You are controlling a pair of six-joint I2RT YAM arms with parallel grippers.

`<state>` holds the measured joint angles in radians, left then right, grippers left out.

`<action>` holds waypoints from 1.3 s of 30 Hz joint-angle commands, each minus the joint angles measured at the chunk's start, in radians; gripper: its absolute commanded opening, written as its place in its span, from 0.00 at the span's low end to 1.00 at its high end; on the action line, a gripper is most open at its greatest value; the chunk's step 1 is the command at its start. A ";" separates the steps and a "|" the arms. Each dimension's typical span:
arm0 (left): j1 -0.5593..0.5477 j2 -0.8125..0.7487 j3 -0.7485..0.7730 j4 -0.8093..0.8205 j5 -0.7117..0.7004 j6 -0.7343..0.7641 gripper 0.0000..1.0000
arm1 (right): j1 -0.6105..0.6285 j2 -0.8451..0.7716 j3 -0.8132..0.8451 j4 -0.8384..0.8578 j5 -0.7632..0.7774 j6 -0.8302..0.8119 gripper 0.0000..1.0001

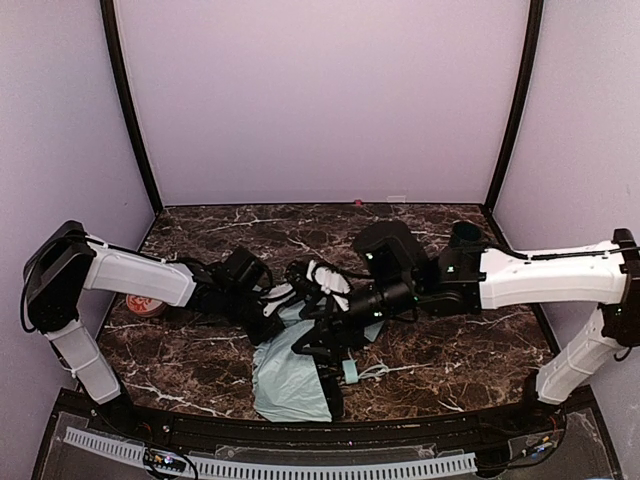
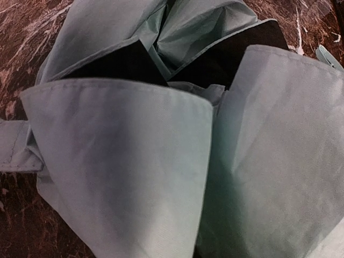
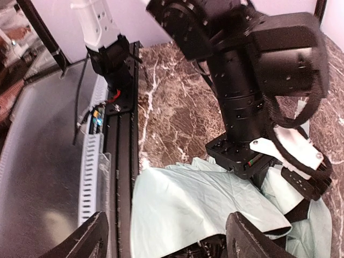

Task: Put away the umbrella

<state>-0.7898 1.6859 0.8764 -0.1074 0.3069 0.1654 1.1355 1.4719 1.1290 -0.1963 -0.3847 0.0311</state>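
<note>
Where both arms meet over mid-table, pale mint-green fabric folding umbrella (image 1: 285, 375) lies collapsed and crumpled on dark brown, white-veined marble-look table (image 1: 440, 370). It sits approx centre, near front edge. Canopy is loose and spread, not bundled. Black inner lining shows along its right side in top view.

L arm comes in low from left. Left gripper (image 1: 272, 316) is at upper-left edge of canopy, touching or sunk into fabric; can't tell which. L wrist view is filled w/ fabric: big mint folds, black lining in the creases, fingers hidden. Can't tell if L claw is released or clenched. Flat mint strip (image 2: 13, 148) pokes out at left of that view, lying on the marble.

R arm comes in from right. Right gripper (image 1: 318, 335) is over upper-right part of canopy, just beside L one. R wrist view: both black fingers (image 3: 91, 239) are spread wide, so claw is released and grasps nothing. Mint fabric lies below the gap, w/ a dark patch at bottom edge. L arm's black wrist w/ white bracket stands just beyond, down on the canopy.

Misc: small round reddish object (image 1: 145, 305) on table beside L forearm, well apart from umbrella. Pale slotted cable duct (image 1: 300, 465) runs along front rail.
</note>
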 commanded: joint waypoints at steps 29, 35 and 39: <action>-0.001 -0.493 -0.062 0.040 0.186 0.233 0.76 | -0.095 0.209 0.119 0.027 -0.168 0.100 0.02; -0.002 -0.655 -0.183 0.114 0.351 0.213 0.82 | -0.112 0.203 0.104 0.037 -0.141 0.143 0.03; -0.002 -0.629 -0.217 0.147 0.318 0.216 0.84 | -0.112 0.209 0.104 0.062 -0.156 0.160 0.03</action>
<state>-0.7902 1.0374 0.6891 -0.0074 0.5854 0.3668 1.0294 1.7035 1.2335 -0.1989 -0.5274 0.1570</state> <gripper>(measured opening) 0.839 0.033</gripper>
